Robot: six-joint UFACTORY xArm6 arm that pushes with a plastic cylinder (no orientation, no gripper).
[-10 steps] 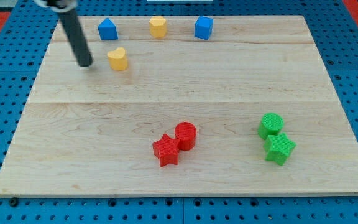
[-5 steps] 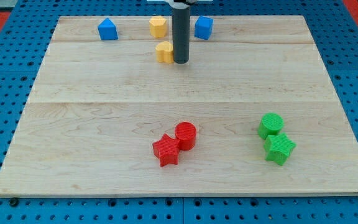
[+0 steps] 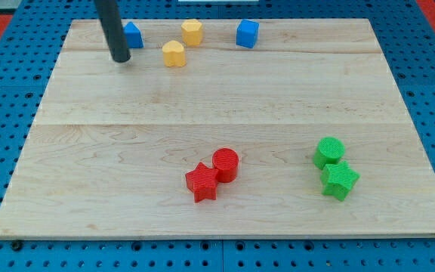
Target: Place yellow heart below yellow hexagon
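The yellow heart point(image 3: 174, 54) lies near the view's top, just below and to the left of the yellow hexagon point(image 3: 192, 32); the two are apart by a small gap. My tip point(image 3: 121, 57) rests on the board to the left of the heart, well apart from it, and just below the blue block with a peaked top point(image 3: 132, 35), which the rod partly covers.
A blue cube point(image 3: 247, 33) sits to the right of the hexagon. A red star point(image 3: 202, 182) and red cylinder point(image 3: 226, 163) touch near the bottom centre. A green cylinder point(image 3: 328, 151) and green star point(image 3: 339, 180) sit at the right. The wooden board point(image 3: 217, 98) lies on a blue pegboard.
My tip swung from the left of the heart to its right side, then back to the far left. The heart slid right below the hexagon, then back left and slightly up.
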